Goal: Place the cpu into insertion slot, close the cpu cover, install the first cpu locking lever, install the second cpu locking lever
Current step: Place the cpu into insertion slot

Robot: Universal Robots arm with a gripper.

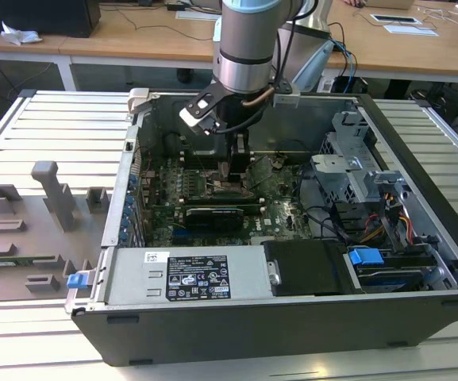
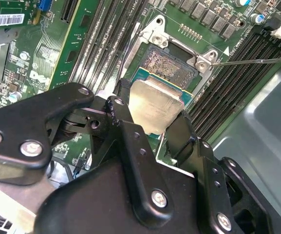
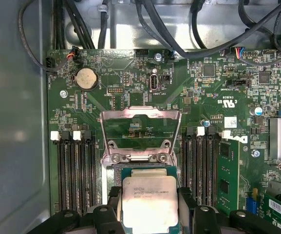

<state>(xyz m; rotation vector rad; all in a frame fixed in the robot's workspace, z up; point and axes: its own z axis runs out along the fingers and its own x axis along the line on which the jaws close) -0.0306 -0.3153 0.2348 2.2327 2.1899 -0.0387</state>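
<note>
The chip (image 3: 149,202) is off the board right now, pinched by two opposite edges between the black fingers (image 3: 186,200). One finger is on each side and closed onto it, definitely not spread. The silver top faces up and it looks pretty much level to me.

The bit that matters: the socket (image 2: 172,61) is right below it and a touch further out, on the side away from the wrist. In both wrist views the chip covers the near part of the socket, while the dark centre peeks out past the chip's far edge. So I'd say the mismatch is small and runs along the line from the fingers toward the hinge end, not sideways. The chip's edges look about square to the socket's silver border, maybe a hair off. I honestly can't tell if the chip is hovering just over the socket or already touching on one edge.

The cover (image 3: 140,111) is flipped open and leans back on the far side of the socket from the fingers. You can see green board through its window, so nothing is over the opening. A thin metal lever (image 2: 252,61) sticks out sideways across the long black memory slots (image 3: 74,170), and it looks unhooked. Those slots run along both sides of the socket, parallel to the fingers.

Zooming out, the arm (image 1: 244,48) drops straight down into the open computer case (image 1: 252,333), which lies on its side on the slatted counter (image 1: 54,119).
</note>
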